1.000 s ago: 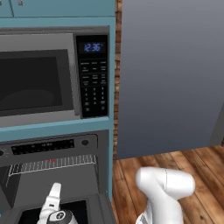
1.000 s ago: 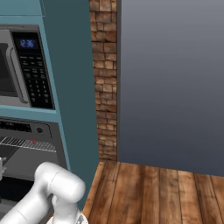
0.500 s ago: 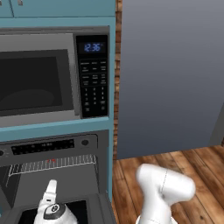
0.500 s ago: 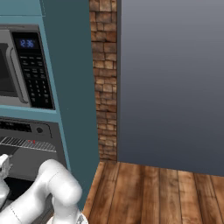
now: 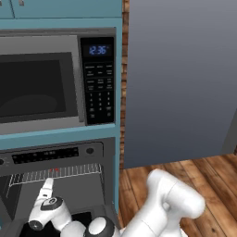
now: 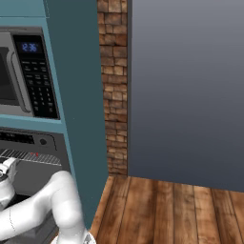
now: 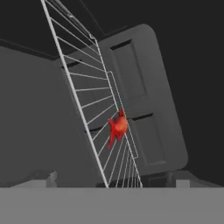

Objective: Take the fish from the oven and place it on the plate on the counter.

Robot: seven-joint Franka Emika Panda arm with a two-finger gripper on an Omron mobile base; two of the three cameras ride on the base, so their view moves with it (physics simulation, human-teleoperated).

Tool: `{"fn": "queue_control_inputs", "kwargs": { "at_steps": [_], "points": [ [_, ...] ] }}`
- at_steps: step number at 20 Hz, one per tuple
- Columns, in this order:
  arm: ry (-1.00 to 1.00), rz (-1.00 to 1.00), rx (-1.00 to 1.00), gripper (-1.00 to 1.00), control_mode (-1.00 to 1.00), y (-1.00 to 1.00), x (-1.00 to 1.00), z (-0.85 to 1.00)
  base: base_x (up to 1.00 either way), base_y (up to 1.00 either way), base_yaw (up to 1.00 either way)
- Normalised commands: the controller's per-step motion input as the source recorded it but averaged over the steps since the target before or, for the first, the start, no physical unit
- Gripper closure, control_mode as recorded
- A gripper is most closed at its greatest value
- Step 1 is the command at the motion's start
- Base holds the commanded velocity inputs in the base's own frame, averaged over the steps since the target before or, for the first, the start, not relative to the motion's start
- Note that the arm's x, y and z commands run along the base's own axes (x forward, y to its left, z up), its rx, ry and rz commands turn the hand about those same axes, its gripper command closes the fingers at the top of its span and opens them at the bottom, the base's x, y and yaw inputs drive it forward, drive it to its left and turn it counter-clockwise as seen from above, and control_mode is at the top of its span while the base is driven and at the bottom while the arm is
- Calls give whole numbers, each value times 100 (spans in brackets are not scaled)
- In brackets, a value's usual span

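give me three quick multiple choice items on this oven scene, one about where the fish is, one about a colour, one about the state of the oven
1. Where is the fish?
A. on the wire rack
B. on the wood floor
C. inside the microwave

2. What colour are the microwave clock digits?
A. red
B. blue
C. green

3. What state is the oven in?
A. door shut
C. door open, with the arm reaching into it
B. door missing, cavity bricked up

Answers: 1 A, the hand view shows the red-orange fish on the wires. 2 B, the digits glow blue. 3 C, the rack is exposed below the control strip.
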Motion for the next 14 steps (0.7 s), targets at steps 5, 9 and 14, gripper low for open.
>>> {"fn": "queue_control_inputs", "kwargs": {
  "at_steps": [5,9,14],
  "points": [
    [0,0,-1,-100,-100,0,7,-69,0,0,0],
    [-1,0,0,-100,-100,0,18,-78,0,0,0],
    [-12,0,0,-100,-100,0,21,-98,0,0,0]
  ]
}}
